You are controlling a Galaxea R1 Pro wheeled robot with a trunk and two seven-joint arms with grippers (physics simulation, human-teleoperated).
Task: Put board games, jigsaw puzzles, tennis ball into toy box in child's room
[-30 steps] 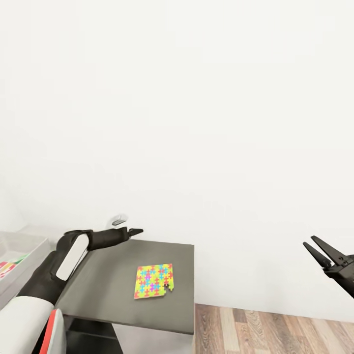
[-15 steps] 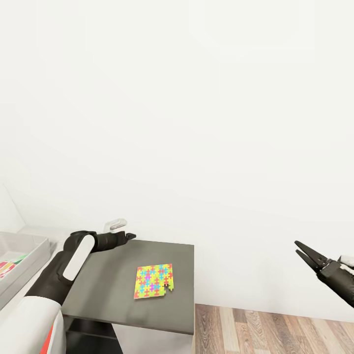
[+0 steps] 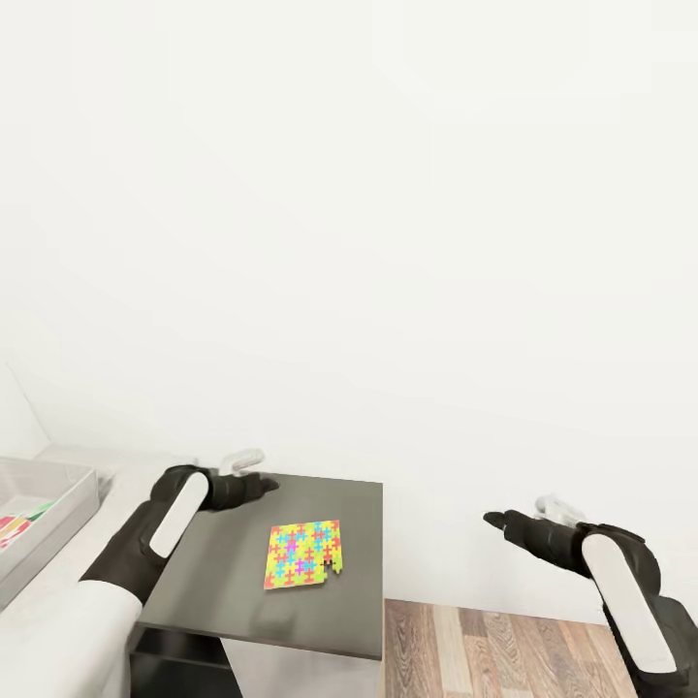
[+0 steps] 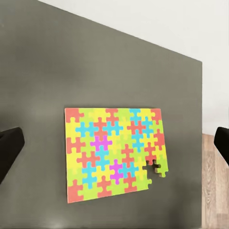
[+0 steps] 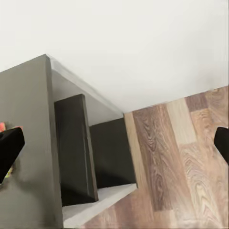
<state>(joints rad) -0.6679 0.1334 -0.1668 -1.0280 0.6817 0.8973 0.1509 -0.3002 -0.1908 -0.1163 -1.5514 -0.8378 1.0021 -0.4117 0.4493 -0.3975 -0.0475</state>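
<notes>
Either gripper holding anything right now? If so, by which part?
Nothing held. Left gripper hangs open above the jigsaw puzzle, which lies flat on the dark table. Right gripper is open over the floor.

Multicolour jigsaw puzzle [image 3: 303, 554] flat on dark table [image 3: 218, 572], toy box [image 3: 44, 514] at left

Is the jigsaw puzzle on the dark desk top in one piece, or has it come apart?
Mostly whole. The puzzle lies flat on the dark desk top, but at one corner a piece sits slightly detached, leaving a small gap.

jigsaw puzzle [image 4: 113, 152] flat on dark table [image 4: 62, 67]
</notes>
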